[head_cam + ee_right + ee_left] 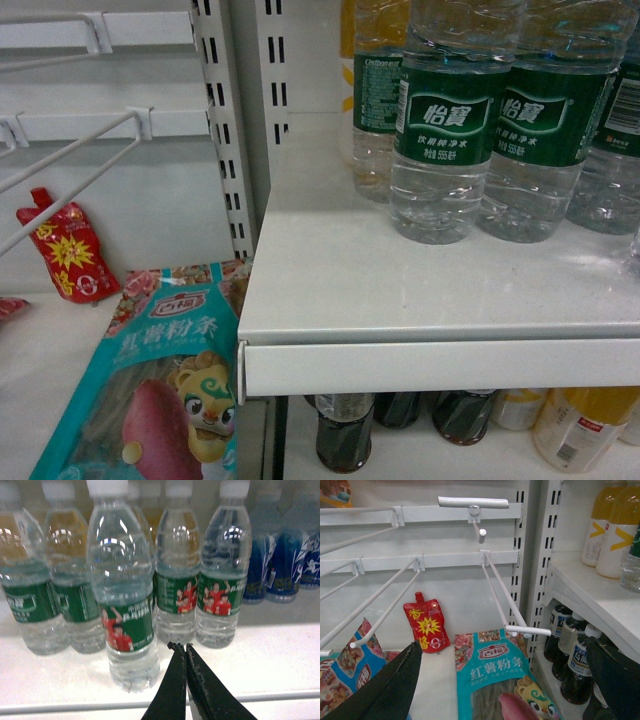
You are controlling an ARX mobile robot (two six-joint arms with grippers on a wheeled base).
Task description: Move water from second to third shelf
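Note:
Several bottles of water with green labels stand in a row on a white shelf (pixel 280 655). One water bottle (pixel 125 590) stands forward of the row, close to the shelf's front edge. My right gripper (pixel 180 647) is shut and empty. It sits just right of that front bottle, low before the shelf edge, apart from it. The head view shows the same water bottles (pixel 440 130) at the back of the shelf (pixel 400 300) and neither gripper. My left gripper (pixel 503 644) hangs open and empty over a teal noodle bag (pixel 495 675), away from the water.
Blue-labelled bottles (pixel 280 555) stand right of the water. Dark bottles (pixel 345 430) and yellow ones (pixel 580 425) fill the shelf below. Left of the perforated upright (pixel 225 130) are wire hooks (pixel 515 610), a red pouch (pixel 65 255) and the teal bag (pixel 165 390).

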